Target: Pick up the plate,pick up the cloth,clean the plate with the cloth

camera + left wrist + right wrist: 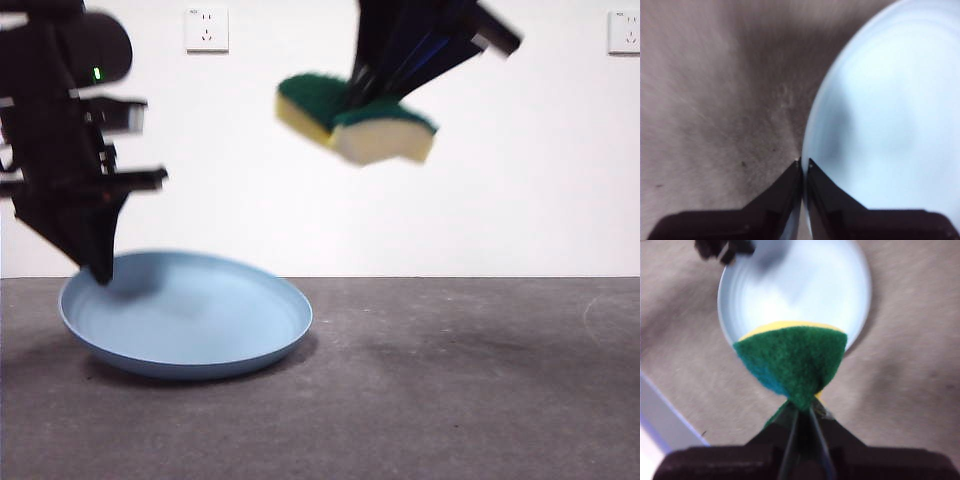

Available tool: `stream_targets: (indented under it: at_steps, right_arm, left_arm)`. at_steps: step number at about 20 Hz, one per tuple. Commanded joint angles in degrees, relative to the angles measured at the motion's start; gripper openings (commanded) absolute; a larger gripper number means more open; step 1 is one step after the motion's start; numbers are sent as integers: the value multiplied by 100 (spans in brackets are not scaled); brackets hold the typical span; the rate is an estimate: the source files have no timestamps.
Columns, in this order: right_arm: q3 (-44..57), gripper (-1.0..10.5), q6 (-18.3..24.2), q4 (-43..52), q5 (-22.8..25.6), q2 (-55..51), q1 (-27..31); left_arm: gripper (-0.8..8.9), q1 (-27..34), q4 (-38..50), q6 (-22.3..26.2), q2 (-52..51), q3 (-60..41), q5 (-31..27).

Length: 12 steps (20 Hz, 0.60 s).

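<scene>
The table point(450, 400) is carrying the plate point(190, 320), which is sitting near its left part, with the far-left rim tipping up slightly off the surface and the near side resting down. The left claw point(803, 167) is pinching that raised rim, its jaws nearly closed with the thin blue edge running between them; in the front view it is reaching down as a dark arm to the plate's left rim point(100, 270). The right claw point(802, 410) is hanging in the air above and to the right of the plate, well apart from it, its jaws squeezing the cloth point(355, 120) narrowly at the middle so that the foam is bulging on either side. The cloth's green layer point(792, 360) is facing the wrist camera, with yellow foam showing at its far edge.
</scene>
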<state>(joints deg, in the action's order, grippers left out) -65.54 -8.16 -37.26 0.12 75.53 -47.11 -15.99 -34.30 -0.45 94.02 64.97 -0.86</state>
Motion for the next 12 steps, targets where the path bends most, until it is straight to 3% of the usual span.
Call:
stream_targets:
  at_steps: [1,7,10,12]
  right_arm:
    - [50,-16,-33,-77,280,-236,26]
    - [50,-16,-31,-238,522,-752,256]
    - [50,-17,-15,-304,638,-763,376]
    - [50,-17,11,-319,640,-761,450]
  left_arm:
    - [-8,2,103,70,378,0,-9]
    - [30,-4,566,-37,804,0,-35]
    - [388,-4,625,-275,778,0,-33]
    - [385,-11,623,-278,778,0,-31]
